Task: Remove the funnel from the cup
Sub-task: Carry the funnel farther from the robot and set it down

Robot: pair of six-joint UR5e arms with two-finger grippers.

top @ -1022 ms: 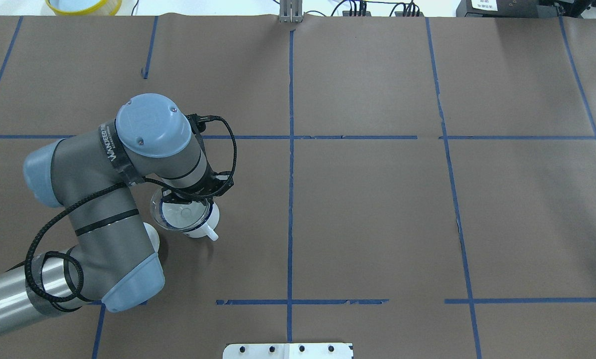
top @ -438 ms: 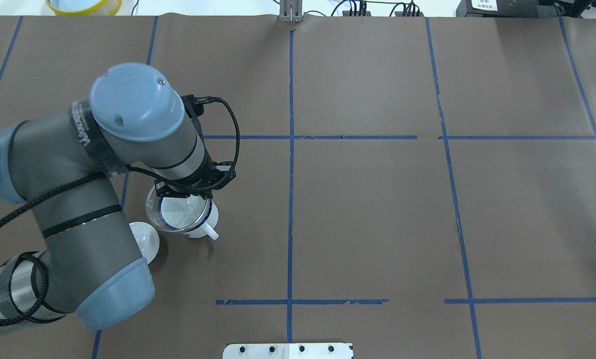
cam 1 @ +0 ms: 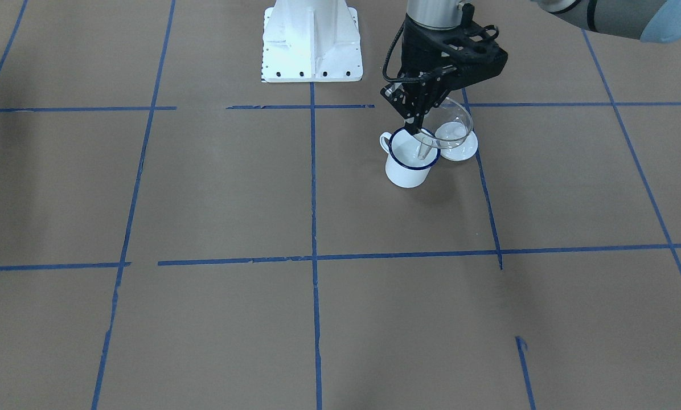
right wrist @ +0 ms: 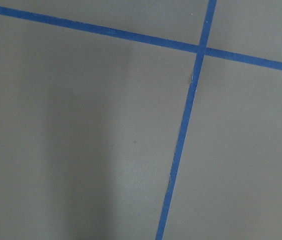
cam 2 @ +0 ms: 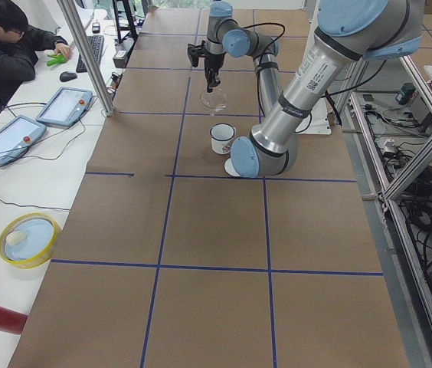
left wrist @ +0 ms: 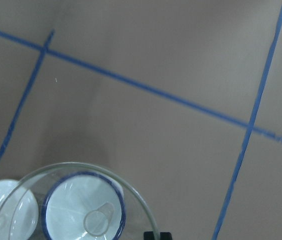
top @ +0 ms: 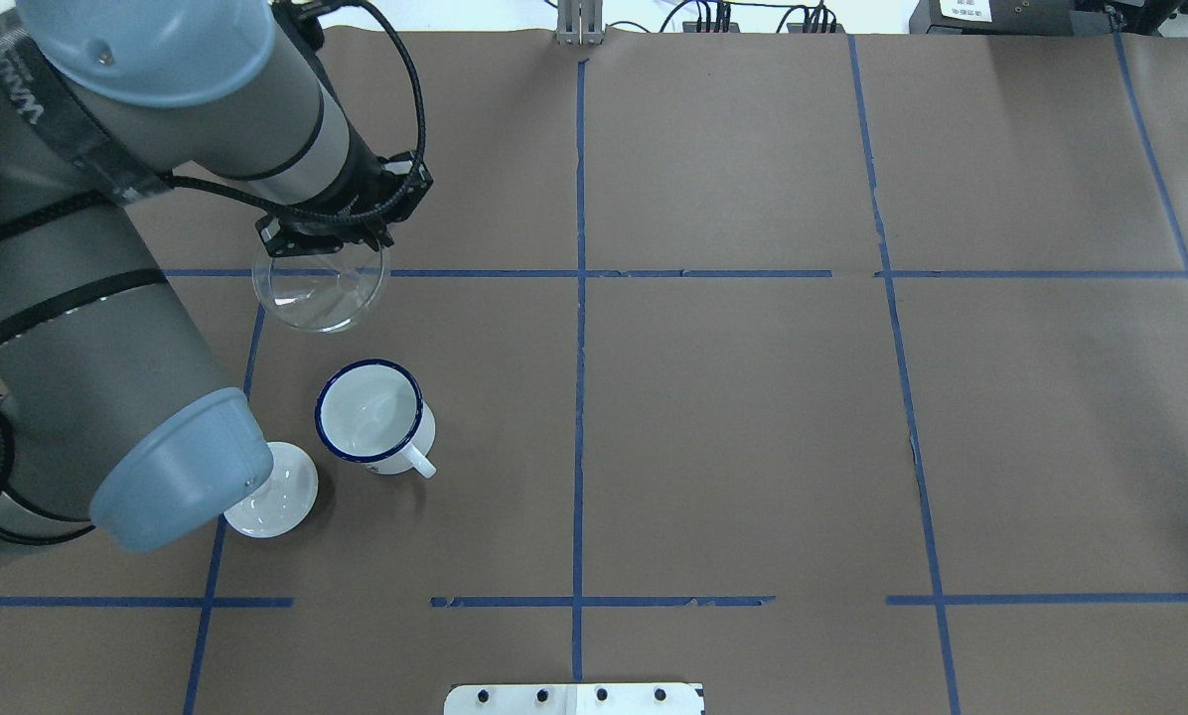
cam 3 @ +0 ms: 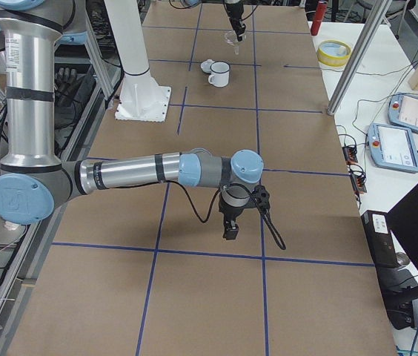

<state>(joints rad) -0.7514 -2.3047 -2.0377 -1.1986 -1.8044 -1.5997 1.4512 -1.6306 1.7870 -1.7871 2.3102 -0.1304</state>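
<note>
The white cup with a dark blue rim stands on the brown table, its handle toward the robot. My left gripper is shut on the rim of the clear funnel and holds it in the air, clear of the cup. In the front-facing view the funnel hangs above the cup, with the stem over the cup's mouth. In the left wrist view the cup shows through the funnel. My right gripper hangs over bare table far from the cup. I cannot tell whether it is open.
A round white lid lies on the table beside the cup, by my left arm's elbow. A yellow-rimmed dish sits past the far left edge. The robot's white base stands behind the cup. An operator sits at the side desk.
My left gripper has risen with the funnel and lifted it out of the cup. The cup has stayed in place. The arm's elbow has moved off the lid.
</note>
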